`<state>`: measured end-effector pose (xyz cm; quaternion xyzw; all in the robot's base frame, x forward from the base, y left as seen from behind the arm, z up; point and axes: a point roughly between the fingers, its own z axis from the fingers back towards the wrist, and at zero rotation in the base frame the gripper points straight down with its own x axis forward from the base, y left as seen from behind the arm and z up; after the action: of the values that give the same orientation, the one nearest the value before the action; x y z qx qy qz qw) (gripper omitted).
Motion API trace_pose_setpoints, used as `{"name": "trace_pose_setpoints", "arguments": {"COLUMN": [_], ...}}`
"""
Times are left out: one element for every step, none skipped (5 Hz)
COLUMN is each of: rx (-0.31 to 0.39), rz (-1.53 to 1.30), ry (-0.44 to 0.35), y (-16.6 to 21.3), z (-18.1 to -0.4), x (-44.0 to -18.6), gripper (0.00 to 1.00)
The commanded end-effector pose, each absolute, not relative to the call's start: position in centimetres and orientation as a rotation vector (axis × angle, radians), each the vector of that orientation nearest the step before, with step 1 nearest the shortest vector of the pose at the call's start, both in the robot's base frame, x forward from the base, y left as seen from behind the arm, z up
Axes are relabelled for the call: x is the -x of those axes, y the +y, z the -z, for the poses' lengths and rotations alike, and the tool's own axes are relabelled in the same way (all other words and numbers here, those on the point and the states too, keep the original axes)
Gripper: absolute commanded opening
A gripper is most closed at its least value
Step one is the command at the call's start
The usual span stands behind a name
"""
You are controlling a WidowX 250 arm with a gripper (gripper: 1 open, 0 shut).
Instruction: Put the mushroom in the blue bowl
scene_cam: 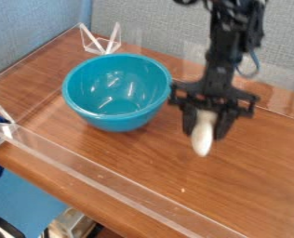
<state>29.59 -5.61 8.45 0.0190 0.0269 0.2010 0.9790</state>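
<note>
The cream-white mushroom point(202, 138) hangs stem-down from my gripper point(208, 116), which is shut on its upper end and holds it above the wooden table. The black arm comes down from the top of the frame. The turquoise blue bowl point(116, 91) stands to the left of the gripper, its near rim a short gap away. The bowl looks empty, with only glossy reflections inside. The mushroom's cap end is hidden between the fingers.
A clear acrylic wall point(100, 172) runs along the front edge of the wooden table point(261, 177). A clear plastic stand point(102, 39) sits at the back left. A grey wall stands behind the table.
</note>
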Motion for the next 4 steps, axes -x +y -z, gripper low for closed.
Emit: {"name": "trace_pose_setpoints", "arguments": {"rx": [-0.015, -0.028, -0.052, -0.077], "rz": [-0.473, -0.572, -0.649, -0.681], "ry": [-0.043, -0.063, -0.079, -0.086], "y": [-2.3, 1.8, 5.5, 7.3], "z": [-12.5, -13.4, -13.2, -12.8], "x": [-30.4, -30.1, -29.5, -28.9], "gripper": [0.0, 0.0, 0.0, 0.0]}}
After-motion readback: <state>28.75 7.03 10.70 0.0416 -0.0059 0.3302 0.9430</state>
